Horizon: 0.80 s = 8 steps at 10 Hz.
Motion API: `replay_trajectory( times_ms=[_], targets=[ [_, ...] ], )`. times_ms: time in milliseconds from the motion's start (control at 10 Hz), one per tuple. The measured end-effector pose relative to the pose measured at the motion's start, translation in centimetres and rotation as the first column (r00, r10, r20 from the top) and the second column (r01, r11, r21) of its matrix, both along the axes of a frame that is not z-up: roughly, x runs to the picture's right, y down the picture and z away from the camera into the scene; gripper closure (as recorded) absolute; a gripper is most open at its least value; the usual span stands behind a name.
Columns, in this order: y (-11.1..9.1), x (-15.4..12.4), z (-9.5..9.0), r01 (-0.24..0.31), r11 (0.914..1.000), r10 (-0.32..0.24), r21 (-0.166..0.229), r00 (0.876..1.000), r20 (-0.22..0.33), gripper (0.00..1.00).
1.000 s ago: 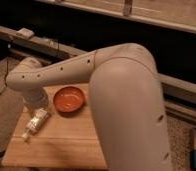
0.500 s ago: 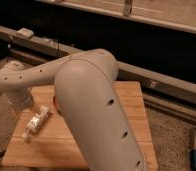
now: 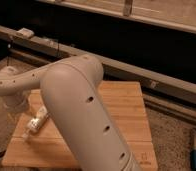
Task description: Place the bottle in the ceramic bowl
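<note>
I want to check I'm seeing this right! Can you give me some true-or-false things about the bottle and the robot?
1. The bottle stands upright. False: it lies on its side.
2. The bottle rests on the wooden board. True.
3. The bottle is inside a bowl. False: it is on the bare board.
4. The end effector is at the left, close by the bottle. True.
5. The arm is tiny and far away. False: it fills much of the view.
</note>
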<state>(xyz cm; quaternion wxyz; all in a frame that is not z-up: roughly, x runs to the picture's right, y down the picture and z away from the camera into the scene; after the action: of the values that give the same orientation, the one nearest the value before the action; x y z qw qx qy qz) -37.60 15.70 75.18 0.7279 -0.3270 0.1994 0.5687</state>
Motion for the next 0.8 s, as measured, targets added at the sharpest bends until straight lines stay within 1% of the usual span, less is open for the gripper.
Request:
replay_trajectory(
  times_ms=[300, 800],
  targets=[
    [0.4, 0.0, 1.2, -0.021, 0.9997, 0.02, -0.014, 0.999, -0.04, 0.35],
    [0.5, 0.9, 3.4, -0.063, 0.9975, 0.058, -0.034, 0.991, -0.123, 0.35]
  ],
)
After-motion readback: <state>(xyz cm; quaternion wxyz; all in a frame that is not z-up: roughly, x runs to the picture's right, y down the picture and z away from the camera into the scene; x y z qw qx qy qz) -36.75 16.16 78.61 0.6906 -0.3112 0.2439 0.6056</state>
